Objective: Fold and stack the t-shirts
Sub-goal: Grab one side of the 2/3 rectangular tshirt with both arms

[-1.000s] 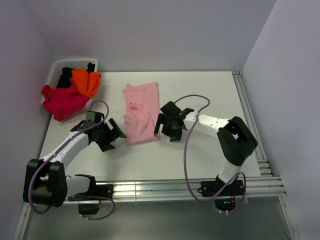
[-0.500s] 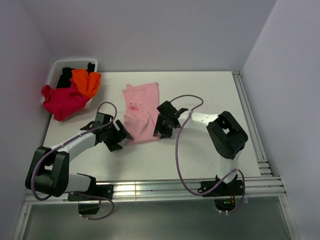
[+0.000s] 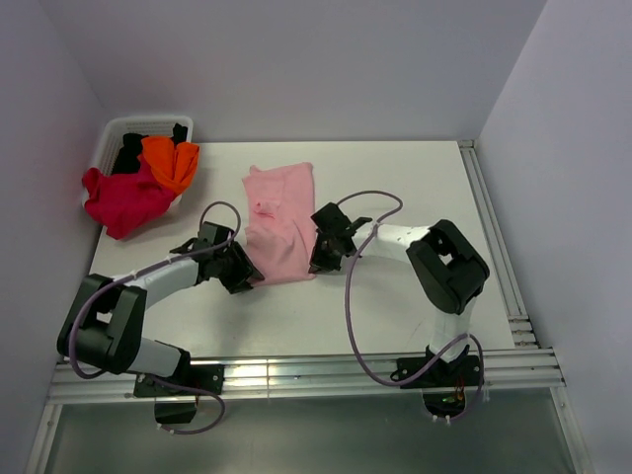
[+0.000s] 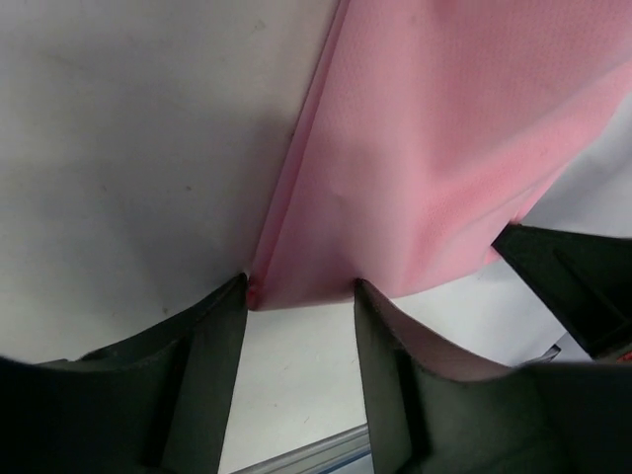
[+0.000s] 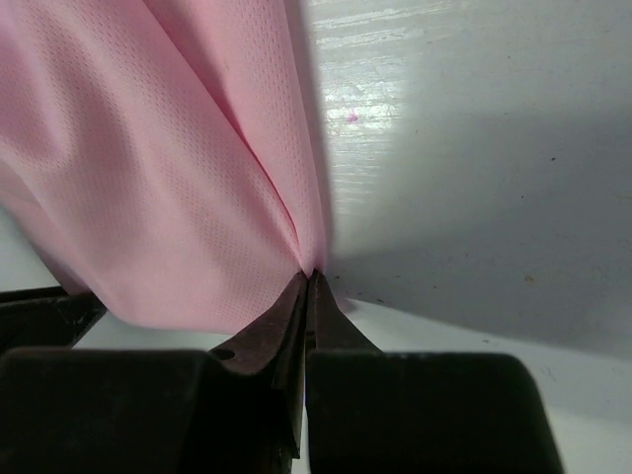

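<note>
- Now, the pink t-shirt (image 3: 279, 225) is lying mid-table, partly folded. Its long axis is running away from the arm bases, and its near hem is sitting between the two grippers.
- The right gripper (image 3: 321, 259) is pinching the near right corner, jaws closed flat on the cloth.
- The left gripper (image 3: 240, 272) is straddling the near left corner, jaws standing apart and clamping nothing yet.
- The coming fold is probably hinging on both corners travelling together along that axis.
- The table (image 3: 415, 188) is showing white, smooth room beyond the hem.
- The crimson t-shirt (image 3: 123, 197), orange t-shirt (image 3: 170, 163) and black t-shirt (image 3: 128, 153) are spilling from the basket (image 3: 114, 128), heaped together.
</note>
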